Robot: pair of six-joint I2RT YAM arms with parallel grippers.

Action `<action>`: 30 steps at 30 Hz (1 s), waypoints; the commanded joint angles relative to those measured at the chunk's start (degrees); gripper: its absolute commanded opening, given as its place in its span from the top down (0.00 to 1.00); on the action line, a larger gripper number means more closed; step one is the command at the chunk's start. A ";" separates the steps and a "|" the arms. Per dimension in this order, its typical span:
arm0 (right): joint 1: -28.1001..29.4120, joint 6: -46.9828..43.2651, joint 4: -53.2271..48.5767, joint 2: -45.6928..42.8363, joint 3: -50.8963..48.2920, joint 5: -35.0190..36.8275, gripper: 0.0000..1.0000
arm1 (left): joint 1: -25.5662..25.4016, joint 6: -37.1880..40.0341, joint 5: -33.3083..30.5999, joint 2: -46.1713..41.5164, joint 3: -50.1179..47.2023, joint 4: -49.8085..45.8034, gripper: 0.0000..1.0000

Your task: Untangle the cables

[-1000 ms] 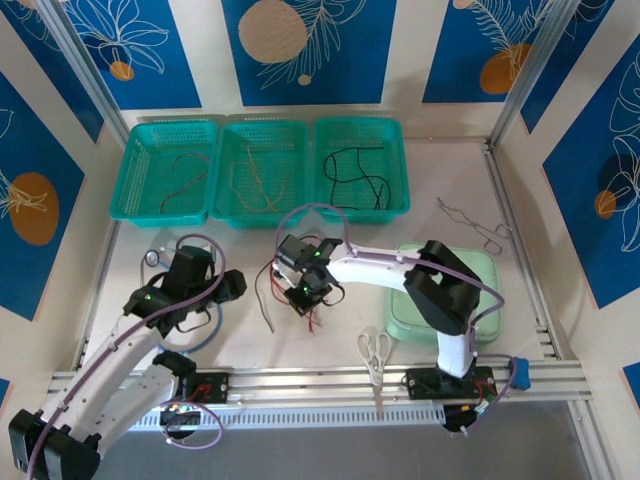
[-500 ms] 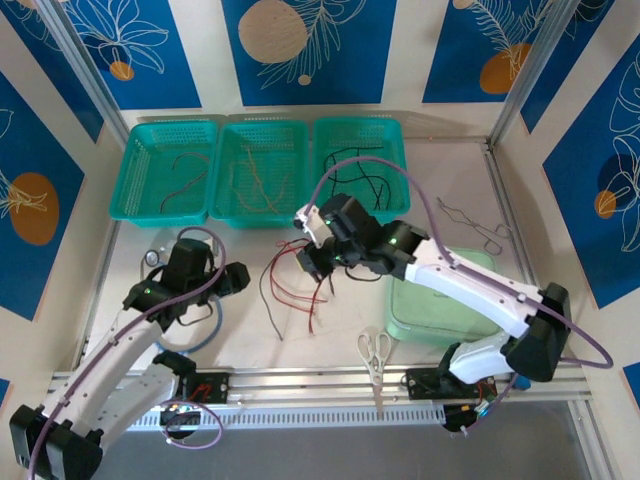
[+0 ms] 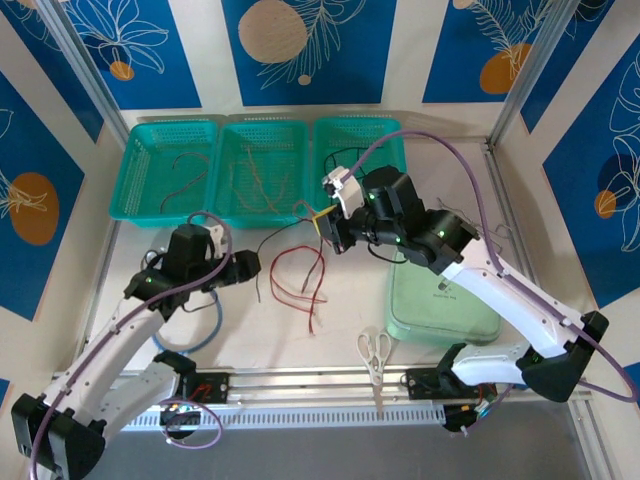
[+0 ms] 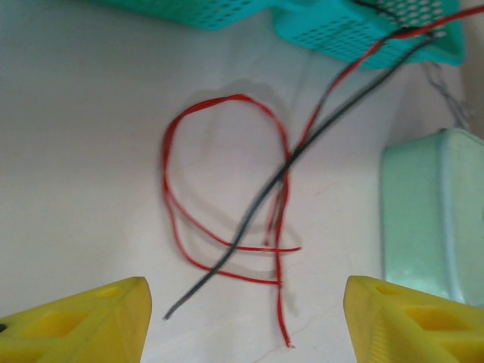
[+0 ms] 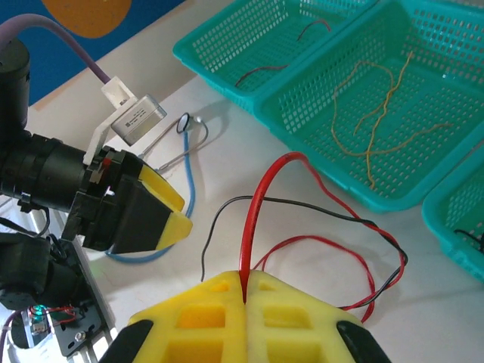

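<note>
Three baskets (image 3: 265, 121) at 12 o'clock already hold cables (image 3: 262, 180); right fingers (image 5: 212, 321) pinch red cable (image 5: 255, 212), black cable (image 5: 302, 204) crossing it, unsorted; left fingers (image 4: 83, 318) open.

Bright, even, diffuse illumination is recorded in all three views, and no hard glare is seen on the white table (image 3: 265, 345). In the top external view, focus is held throughout, and only faint, soft-edged shadows are cast beneath the arms.

In the left wrist view, the whole picture is rendered soft. The red cable (image 4: 164, 162) and black cable (image 4: 261, 197) are doubled by pale shadows just beside them. The fingers (image 4: 83, 321) of the left gripper (image 4: 246, 321) are blurred at the lower corners.

In the right wrist view, the fingers (image 5: 197, 318) of the right gripper (image 5: 246, 302) are mildly defocused. The baskets (image 5: 423, 128) are rendered sharper.
</note>
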 commanded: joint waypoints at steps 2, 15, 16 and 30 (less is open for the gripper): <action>-1.03 -2.34 -0.56 -0.22 3.47 -1.20 1.00 | 0.28 7.56 6.02 1.03 7.65 1.13 0.32; -2.18 -5.94 -1.26 1.02 6.53 -6.09 1.00 | -2.23 24.22 14.44 10.95 28.54 4.71 0.38; -2.22 -6.08 -1.50 1.07 6.80 -6.50 1.00 | -3.11 25.67 14.70 12.03 29.70 4.87 0.38; -2.22 -6.92 -3.55 1.46 10.96 -11.81 1.00 | -10.76 35.53 17.44 17.95 33.29 12.53 0.59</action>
